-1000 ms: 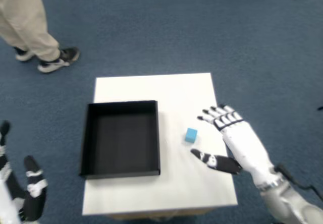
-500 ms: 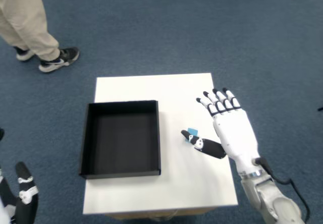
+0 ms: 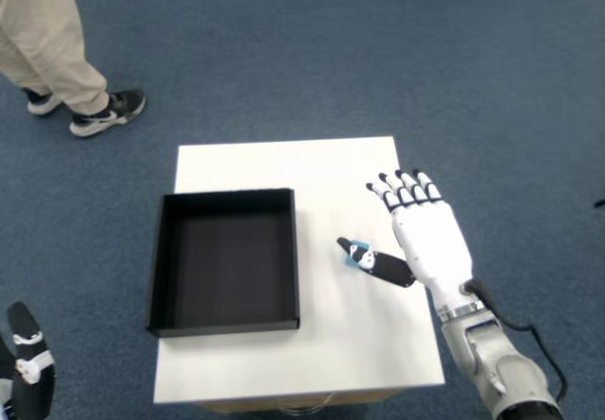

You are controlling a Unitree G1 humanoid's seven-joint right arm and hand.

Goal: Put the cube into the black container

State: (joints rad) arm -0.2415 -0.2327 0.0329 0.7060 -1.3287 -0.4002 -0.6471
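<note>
One robot hand [image 3: 427, 238], right side, white with black fingertips: it has moved leftward well above the tabletop [image 3: 321, 169] over the last second, and the thumb [image 3: 371, 260], which stood clear of the cube a second ago, now lies over the cube's near edge. Four fingers are extended and held close together, pointing away from the robot; the thumb juts out to the left. No pinch is formed; the cube is neither touched nor held.

One cube [image 3: 354, 253], blue, small, on the white tabletop just right of the container, mostly hidden under the thumb tip. Position unchanged across the three moments.

One black container [image 3: 225, 323], square, open-topped, empty, on the left half of the tabletop. Its right wall stands between cube and interior; judged, the cube must be lifted over it, not pushed.

Judged stage: approach still under way, grasp not yet closed.

One left hand, tip only, bottom-left corner, well apart.

One pair of legs in beige trousers and dark shoes [image 3: 109, 113], on blue carpet beyond the tabletop, far left. Not in the way.
</note>
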